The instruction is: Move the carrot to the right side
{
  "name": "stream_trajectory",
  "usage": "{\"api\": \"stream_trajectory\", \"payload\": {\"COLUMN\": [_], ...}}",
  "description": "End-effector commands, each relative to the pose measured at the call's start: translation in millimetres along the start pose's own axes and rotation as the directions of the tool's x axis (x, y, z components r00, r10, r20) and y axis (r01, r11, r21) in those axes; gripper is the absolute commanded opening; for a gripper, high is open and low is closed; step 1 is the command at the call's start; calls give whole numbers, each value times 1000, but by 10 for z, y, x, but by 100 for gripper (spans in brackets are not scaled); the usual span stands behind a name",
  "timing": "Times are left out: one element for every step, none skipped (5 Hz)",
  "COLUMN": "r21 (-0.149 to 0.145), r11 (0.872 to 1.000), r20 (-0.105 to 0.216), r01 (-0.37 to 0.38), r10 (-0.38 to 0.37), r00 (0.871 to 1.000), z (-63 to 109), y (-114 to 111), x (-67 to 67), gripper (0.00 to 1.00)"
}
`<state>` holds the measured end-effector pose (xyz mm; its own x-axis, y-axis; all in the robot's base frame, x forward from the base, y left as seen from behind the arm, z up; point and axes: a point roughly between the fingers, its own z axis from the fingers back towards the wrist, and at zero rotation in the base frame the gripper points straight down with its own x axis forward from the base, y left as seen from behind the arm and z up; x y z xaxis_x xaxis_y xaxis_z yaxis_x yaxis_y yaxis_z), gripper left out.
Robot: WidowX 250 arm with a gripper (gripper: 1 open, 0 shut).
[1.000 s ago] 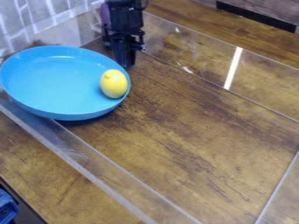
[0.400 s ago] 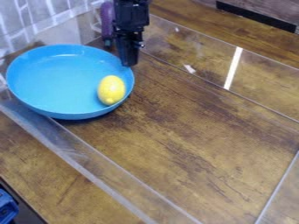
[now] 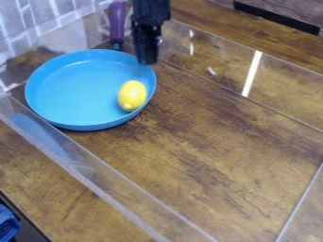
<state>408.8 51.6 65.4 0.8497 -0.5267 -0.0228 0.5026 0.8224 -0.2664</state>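
Observation:
No carrot shows in this view. A round yellow fruit (image 3: 131, 95) lies inside a blue plate (image 3: 70, 90), close to the plate's right rim. My dark gripper (image 3: 145, 59) points steeply down over the plate's far right rim, just behind the fruit. Its fingers look like one narrow dark column, so I cannot make out a gap between them or whether they still touch the rim. Nothing is visibly held.
The plate sits at the back left of a wooden table (image 3: 214, 151) under a clear glossy sheet whose edges run diagonally across the front left. A tiled wall (image 3: 38, 24) stands behind. A purple object (image 3: 116, 21) is beside the arm.
The blue plate has slid to the right with the yellow fruit in it. The gripper has moved right along with the plate's far rim and risen a little.

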Motion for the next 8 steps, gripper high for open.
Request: {"api": "stream_trajectory", "payload": {"r21": [44, 38, 34, 28, 22, 26, 17, 17], "r11": [999, 999, 999, 999, 998, 997, 998, 999], "r20": [40, 25, 9, 5, 1, -14, -31, -59], "r01": [21, 20, 23, -17, -59, -79, -60, -29], "r10": [-23, -21, -23, 17, 59, 79, 61, 29], "r00": [999, 999, 1000, 1000, 998, 997, 998, 998], "z": [241, 136, 25, -46, -125, -225, -353, -446], "y": [143, 230, 253, 353, 460, 464, 265, 32], "x": [25, -5, -20, -54, -88, -5, 129, 286], "gripper": [100, 100, 100, 100, 100, 100, 0, 0]}}
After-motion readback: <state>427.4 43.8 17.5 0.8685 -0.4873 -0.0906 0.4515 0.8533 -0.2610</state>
